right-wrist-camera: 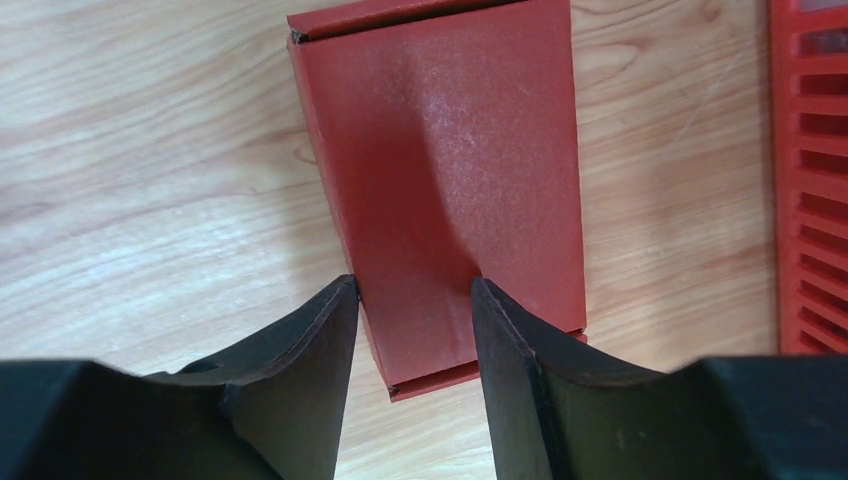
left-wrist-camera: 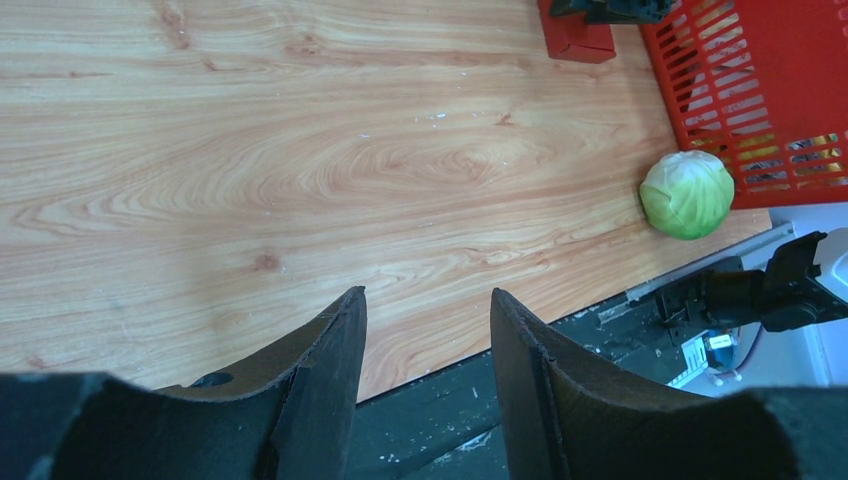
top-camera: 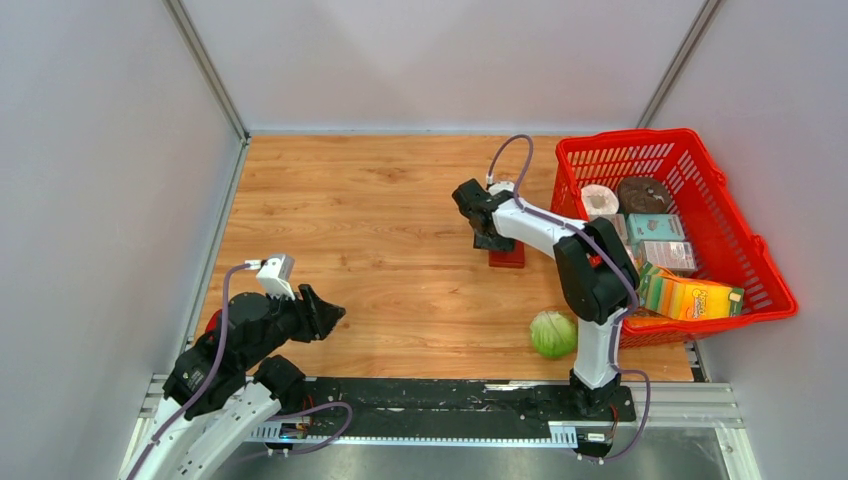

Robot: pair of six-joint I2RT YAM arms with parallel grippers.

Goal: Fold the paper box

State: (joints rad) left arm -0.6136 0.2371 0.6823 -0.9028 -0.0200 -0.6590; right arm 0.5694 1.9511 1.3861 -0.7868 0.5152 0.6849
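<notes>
- The paper box (right-wrist-camera: 440, 190) lies on the table (top-camera: 380, 230), just left of the basket (top-camera: 733, 238).
- My right gripper (right-wrist-camera: 414, 288) is over it.
- The cabbage (top-camera: 553, 334) sits nearer me, beside the basket's corner.

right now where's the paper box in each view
top external: paper box mid-table, just left of the red basket.
left wrist: paper box at the top edge, right of centre, beside the red basket.
right wrist: paper box fills the centre; red basket at the right edge.
shared landmark: the red basket.
</notes>
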